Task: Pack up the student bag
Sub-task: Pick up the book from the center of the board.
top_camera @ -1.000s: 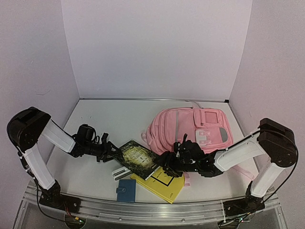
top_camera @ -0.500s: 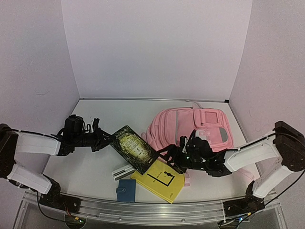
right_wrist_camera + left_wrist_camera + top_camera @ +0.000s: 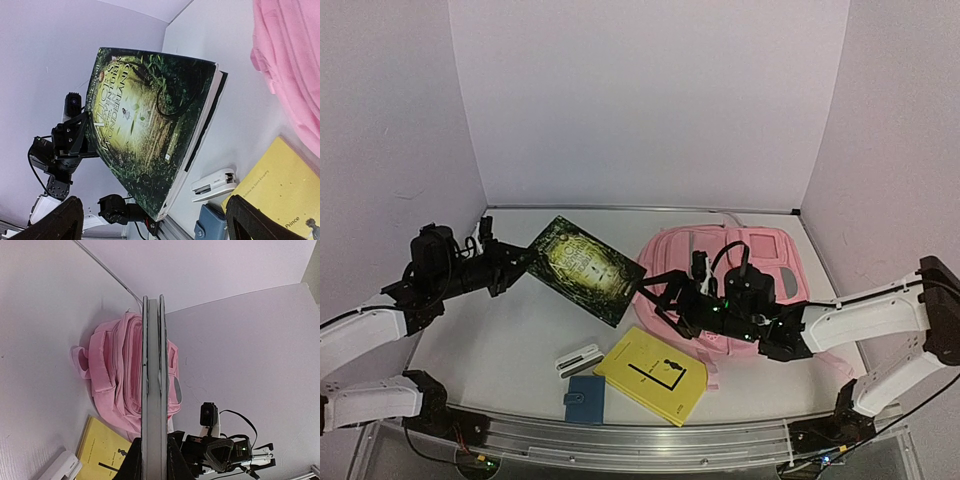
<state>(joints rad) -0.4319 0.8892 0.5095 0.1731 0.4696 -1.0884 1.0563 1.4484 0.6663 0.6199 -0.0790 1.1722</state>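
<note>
From above, the bag [image 3: 760, 262] lies flat on the right half of the table [image 3: 510, 330], pockets up. The left gripper [image 3: 523, 262] pinches a green book [image 3: 582, 268] by one edge and holds it tilted, clear of the table, just left of the bag. The right gripper [image 3: 662, 293] hangs at the bag's left edge, fingers apart, close to the book. Near the front lie a yellow book [image 3: 653, 372], a white stapler [image 3: 578, 358] and a blue wallet [image 3: 585, 398].

The left wrist view shows the green book [image 3: 152, 390] edge-on, clamped between the two fingers [image 3: 131, 462], with the bag [image 3: 111, 372] behind it.

In the right wrist view the fingers [image 3: 55, 225] stand wide apart with nothing between them. The book's cover [image 3: 145, 125] faces the camera and the bag [image 3: 292, 60] fills the upper right corner.
</note>
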